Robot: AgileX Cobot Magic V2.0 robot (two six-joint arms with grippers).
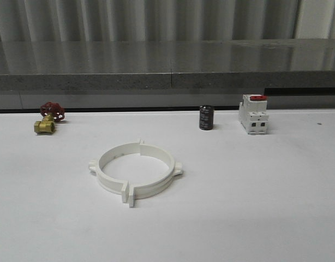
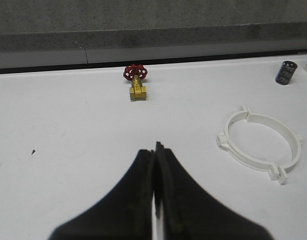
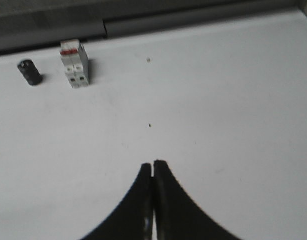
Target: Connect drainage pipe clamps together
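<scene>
Lying joined mid-table, drainage pipe clamps (image 1: 136, 172); left gripper (image 2: 155, 152), right gripper (image 3: 153, 167) fingers pressed together.

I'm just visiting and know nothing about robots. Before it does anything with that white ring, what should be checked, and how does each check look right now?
1. Drainage pipe clamps lie together as a ring on the table: ok.
2. End tabs fully latched: cannot tell.
3. Left gripper open for a grasp: not ok, shut and empty.
4. Right gripper open: not ok, shut and empty.
5. Valve, capacitor and switch stand apart from the ring: ok.
</scene>
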